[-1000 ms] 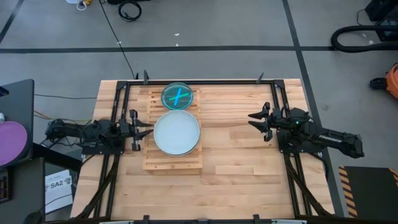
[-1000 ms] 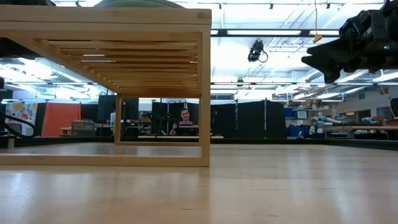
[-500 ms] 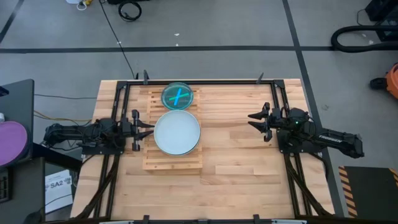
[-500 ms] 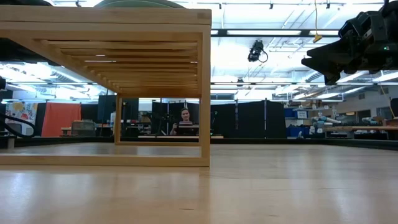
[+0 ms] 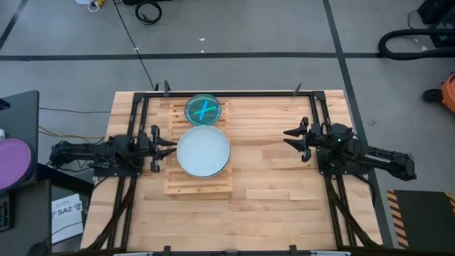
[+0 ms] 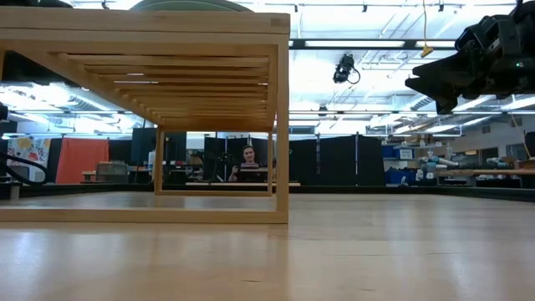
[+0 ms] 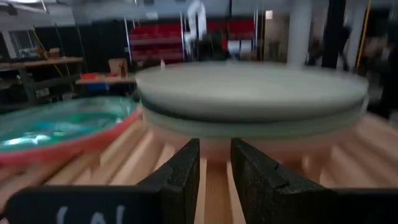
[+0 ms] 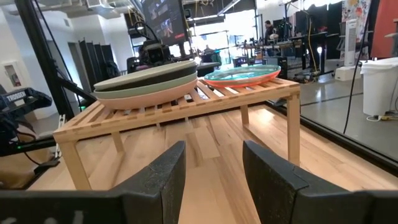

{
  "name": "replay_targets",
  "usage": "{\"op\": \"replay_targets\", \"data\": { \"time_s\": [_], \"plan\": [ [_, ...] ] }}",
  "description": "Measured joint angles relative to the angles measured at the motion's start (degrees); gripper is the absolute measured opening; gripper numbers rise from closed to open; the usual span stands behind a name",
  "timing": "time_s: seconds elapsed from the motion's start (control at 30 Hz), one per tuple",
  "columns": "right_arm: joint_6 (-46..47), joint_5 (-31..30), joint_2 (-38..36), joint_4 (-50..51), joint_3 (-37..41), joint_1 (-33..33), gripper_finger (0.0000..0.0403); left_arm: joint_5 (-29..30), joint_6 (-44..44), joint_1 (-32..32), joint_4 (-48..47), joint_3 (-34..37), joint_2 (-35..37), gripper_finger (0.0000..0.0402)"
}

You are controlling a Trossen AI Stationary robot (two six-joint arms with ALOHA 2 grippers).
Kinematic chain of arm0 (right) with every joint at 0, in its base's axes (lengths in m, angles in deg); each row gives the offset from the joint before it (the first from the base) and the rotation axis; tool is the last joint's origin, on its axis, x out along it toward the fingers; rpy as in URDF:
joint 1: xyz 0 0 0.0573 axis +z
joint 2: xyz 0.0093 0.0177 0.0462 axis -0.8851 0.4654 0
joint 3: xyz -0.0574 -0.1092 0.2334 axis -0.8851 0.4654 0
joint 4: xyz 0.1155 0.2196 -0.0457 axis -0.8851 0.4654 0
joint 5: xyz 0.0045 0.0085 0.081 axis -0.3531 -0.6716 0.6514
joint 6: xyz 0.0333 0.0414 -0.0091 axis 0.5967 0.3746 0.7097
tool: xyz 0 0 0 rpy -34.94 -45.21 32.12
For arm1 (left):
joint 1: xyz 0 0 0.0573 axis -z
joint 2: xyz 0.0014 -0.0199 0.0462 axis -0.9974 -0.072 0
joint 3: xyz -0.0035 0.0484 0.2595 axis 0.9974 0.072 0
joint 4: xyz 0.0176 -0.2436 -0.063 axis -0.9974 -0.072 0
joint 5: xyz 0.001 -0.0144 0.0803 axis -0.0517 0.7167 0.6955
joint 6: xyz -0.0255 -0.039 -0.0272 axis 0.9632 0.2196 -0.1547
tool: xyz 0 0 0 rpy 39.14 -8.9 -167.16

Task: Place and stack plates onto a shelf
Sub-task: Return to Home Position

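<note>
The light-wood slatted shelf (image 5: 195, 186) (image 6: 167, 33) (image 8: 186, 109) stands on the table's left half. A stack of large pink, mint-green and whitish plates (image 5: 203, 151) (image 7: 249, 93) (image 8: 146, 87) rests on its slats. Beyond it, a small blue plate on a red one (image 5: 204, 109) (image 7: 56, 127) (image 8: 242, 76) lies at the shelf's far end. My left gripper (image 5: 172, 148) (image 7: 214, 155) is level at the large stack's left side, its fingers a narrow gap apart. My right gripper (image 5: 286, 136) (image 8: 214, 155) hovers open above the table's right half, facing the shelf. My left gripper comes in level from the table's left, just above the slats. Its fingertips (image 7: 189, 149) reach the foot of the bottom pink plate (image 7: 215, 147), under the stack's overhanging rim. It pinches nothing. The stack sits flat on the shelf.
Bare plank table (image 5: 277, 185) lies between the shelf and my right arm. Black frame rails (image 5: 135, 135) run along both table sides. A purple disc (image 5: 14, 160) sits off the table's left. A person (image 6: 248, 155) sits far behind in the room.
My left gripper has crept toward the table's right. The shelf with its plates has slid a little that way along the table. My right arm has kept still.
</note>
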Motion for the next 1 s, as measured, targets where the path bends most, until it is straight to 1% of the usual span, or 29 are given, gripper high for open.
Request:
{"op": "replay_targets", "data": {
  "time_s": [0.1, 1.0],
  "plan": [
    [0.0, 0.0, 0.0, 0.0, 0.0, 0.0, 0.0165, 0.0, 1.1, 0.0, 3.4, 0.0, 0.1, 0.0098],
    [0.0, 0.1, 0.0, 0.0, 0.0, 0.0, 0.0165, 0.0, 1.4, 0.0, 3.6, 0.0, 0.3, 0.0098]
  ]
}}
